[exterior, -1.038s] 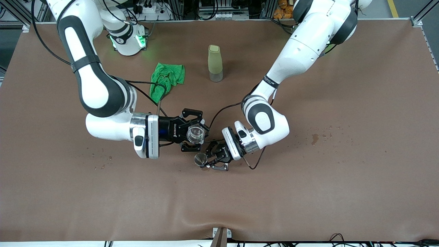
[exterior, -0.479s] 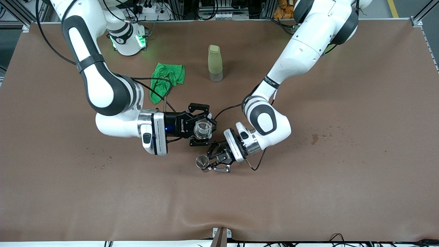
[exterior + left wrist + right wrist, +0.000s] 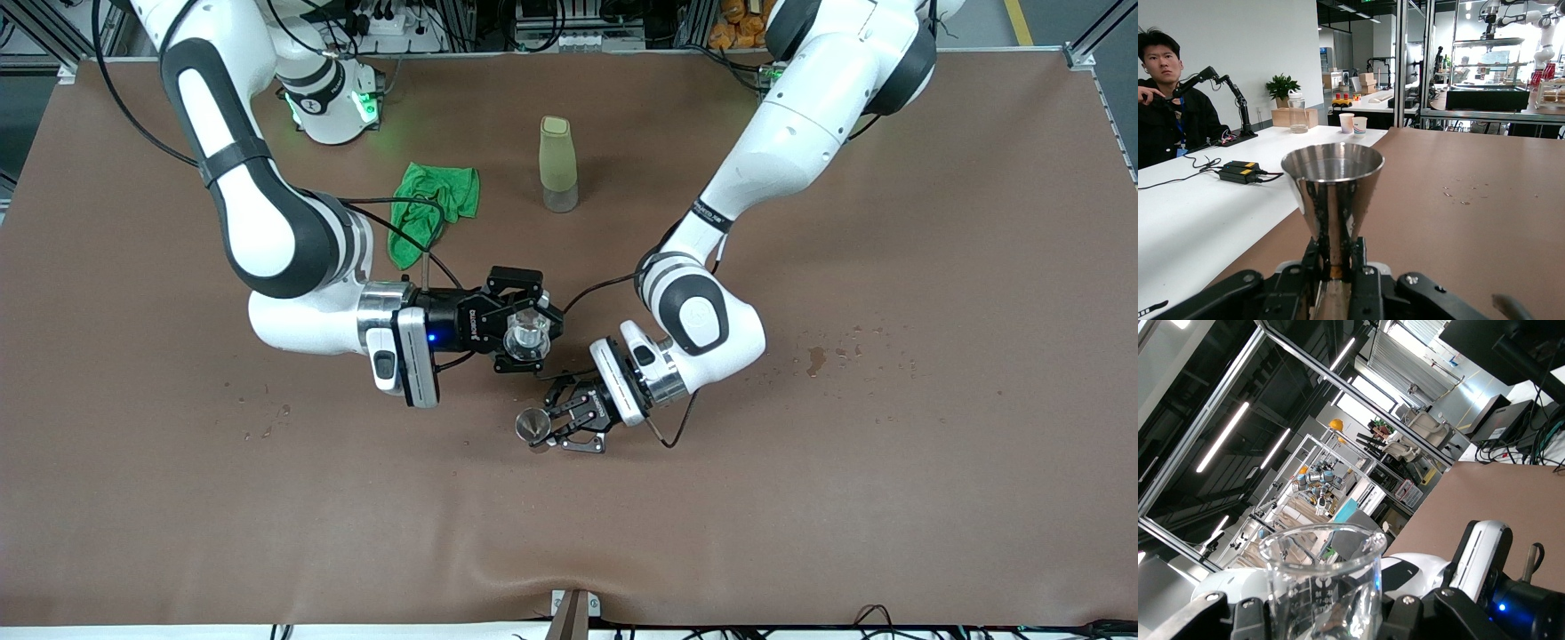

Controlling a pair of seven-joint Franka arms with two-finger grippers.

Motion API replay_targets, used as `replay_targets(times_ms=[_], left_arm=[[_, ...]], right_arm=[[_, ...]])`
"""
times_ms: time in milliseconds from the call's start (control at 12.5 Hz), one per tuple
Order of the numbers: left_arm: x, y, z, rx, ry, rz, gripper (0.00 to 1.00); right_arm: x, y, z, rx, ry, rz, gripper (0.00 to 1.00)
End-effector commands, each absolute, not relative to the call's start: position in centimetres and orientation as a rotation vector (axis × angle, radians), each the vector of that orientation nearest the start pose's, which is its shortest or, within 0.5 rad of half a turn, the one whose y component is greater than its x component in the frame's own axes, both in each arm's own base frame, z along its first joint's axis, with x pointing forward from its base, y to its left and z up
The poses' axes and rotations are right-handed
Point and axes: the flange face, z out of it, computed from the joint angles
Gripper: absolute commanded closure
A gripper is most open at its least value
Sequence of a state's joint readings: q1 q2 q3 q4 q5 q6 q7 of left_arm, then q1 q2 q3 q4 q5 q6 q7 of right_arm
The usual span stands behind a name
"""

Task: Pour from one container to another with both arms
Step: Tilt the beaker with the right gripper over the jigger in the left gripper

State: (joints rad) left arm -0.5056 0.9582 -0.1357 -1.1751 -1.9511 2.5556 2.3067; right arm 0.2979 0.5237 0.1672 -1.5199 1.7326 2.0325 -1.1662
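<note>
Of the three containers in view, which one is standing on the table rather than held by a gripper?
The tall olive-green bottle, upright beside the green cloth. The glass cup is in the right gripper, the metal jigger in the left gripper.

**Cup and jigger at mid-table, bottle and cloth above**

Centre frame: the glass cup [image 3: 526,335] sits just above the jigger [image 3: 532,426]. Higher, upper centre, the bottle [image 3: 557,164] stands on the table [image 3: 889,480] beside the cloth [image 3: 428,212].

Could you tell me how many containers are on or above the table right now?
3: the glass cup in the right gripper, the metal jigger in the left gripper, and the olive bottle standing beside the green cloth.
</note>
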Motion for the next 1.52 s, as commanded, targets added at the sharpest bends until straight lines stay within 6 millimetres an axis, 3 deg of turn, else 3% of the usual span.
replay_targets(times_ms=[0, 240, 479, 1438], left_arm=[[64.6, -43.4, 24.3, 1.67, -1.128, 1.361, 1.0], [63.0, -42.4, 24.5, 1.692, -1.142, 1.327, 1.0], [63.0, -41.5, 24.6, 1.667, -1.162, 1.344, 1.0], [62.2, -42.1, 24.4, 1.635, -1.144, 1.336, 1.0]], right_arm=[[62.6, 34.9, 43.4, -1.506, -0.366, -0.485, 1.0], [62.7, 35.2, 43.5, -1.469, -0.282, -0.463, 1.0], [63.0, 34.7, 43.1, -1.472, -0.261, -0.456, 1.0], [61.3, 36.0, 41.2, -1.444, -0.242, -0.317, 1.0]])
